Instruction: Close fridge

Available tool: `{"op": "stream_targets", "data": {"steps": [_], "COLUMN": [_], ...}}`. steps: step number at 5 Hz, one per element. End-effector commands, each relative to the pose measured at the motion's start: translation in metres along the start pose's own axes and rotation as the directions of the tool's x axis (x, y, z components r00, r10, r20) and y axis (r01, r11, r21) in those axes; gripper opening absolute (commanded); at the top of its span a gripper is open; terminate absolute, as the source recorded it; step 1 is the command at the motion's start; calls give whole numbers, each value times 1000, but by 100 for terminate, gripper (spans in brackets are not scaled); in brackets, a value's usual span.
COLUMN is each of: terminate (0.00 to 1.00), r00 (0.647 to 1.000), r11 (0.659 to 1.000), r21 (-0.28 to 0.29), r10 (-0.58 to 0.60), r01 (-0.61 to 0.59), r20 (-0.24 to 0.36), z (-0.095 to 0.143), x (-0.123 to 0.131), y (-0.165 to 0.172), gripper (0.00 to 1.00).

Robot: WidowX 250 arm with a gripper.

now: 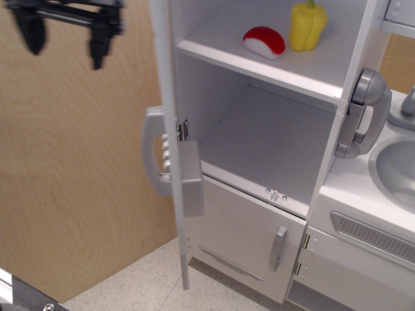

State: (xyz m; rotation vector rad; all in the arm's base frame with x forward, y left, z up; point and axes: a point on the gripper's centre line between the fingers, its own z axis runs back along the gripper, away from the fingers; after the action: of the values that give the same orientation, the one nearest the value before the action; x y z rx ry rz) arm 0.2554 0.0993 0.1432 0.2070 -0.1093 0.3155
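Note:
The tall white toy fridge [259,142] stands open, its two shelves showing. Its large door [170,129] is swung out and seen almost edge-on, with the grey vertical handle [153,150] on its left face and the grey box of the dispenser panel [192,179] on its inner face. My black gripper [67,37] is at the top left, open and empty, fingers pointing down, left of the door's outer face and apart from it. It is motion-blurred.
A red and white toy [264,41] and a yellow pepper [307,24] lie on the upper shelf. The smaller lower door with a short grey handle [277,248] is shut. A grey toy phone [362,113], a sink [397,170] and a vent grille [373,237] are at the right. A plywood wall [71,181] is behind.

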Motion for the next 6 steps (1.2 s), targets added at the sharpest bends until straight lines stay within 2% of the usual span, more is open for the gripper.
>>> {"op": "stream_targets", "data": {"steps": [1, 2, 4, 6], "terminate": [0, 0, 0, 0], "r00": [996, 995, 991, 985], "r11": [998, 997, 995, 991], "r21": [-37, -44, -77, -83], "r10": [58, 66, 70, 114], "r01": [-56, -63, -61, -104], "r20": [63, 74, 112, 128], "z": [-6, -15, -24, -33], "x": [30, 53, 76, 99], "y": [-34, -47, -62, -69], "gripper": [100, 100, 100, 100]}}
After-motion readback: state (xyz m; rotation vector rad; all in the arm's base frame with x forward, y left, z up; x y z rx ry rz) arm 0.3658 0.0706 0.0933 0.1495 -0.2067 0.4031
